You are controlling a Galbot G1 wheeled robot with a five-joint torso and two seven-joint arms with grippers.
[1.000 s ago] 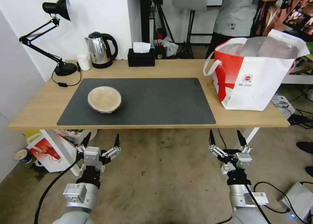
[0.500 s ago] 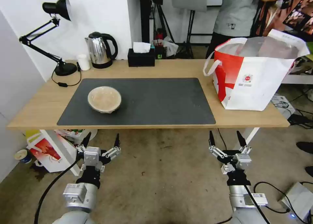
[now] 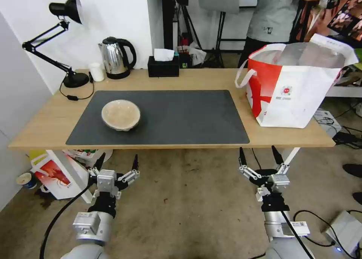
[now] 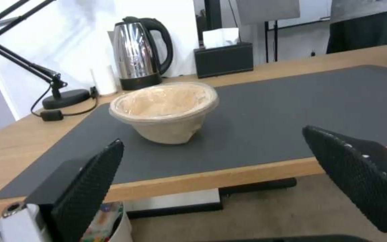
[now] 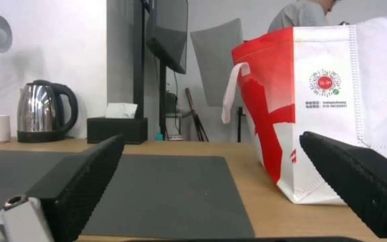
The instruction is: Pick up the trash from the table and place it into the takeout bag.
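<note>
On the tabletop (image 3: 196,80), a shallow beige bowl (image 3: 121,114) sits upright on the left part of the dark grey mat (image 3: 181,117), well apart from the takeout bag (image 3: 296,87), which stands open at the right end beside the mat. In front of the near edge of the tabletop, the left end effector (image 3: 117,163) is held out with fingers spread and empty, facing the bowl, and the right end effector (image 3: 259,156) is likewise released, empty, facing the bag

Beige bowl (image 4: 164,111) upright on the dark mat (image 4: 292,111), beyond the left gripper's (image 4: 211,174) spread jaws.
</note>
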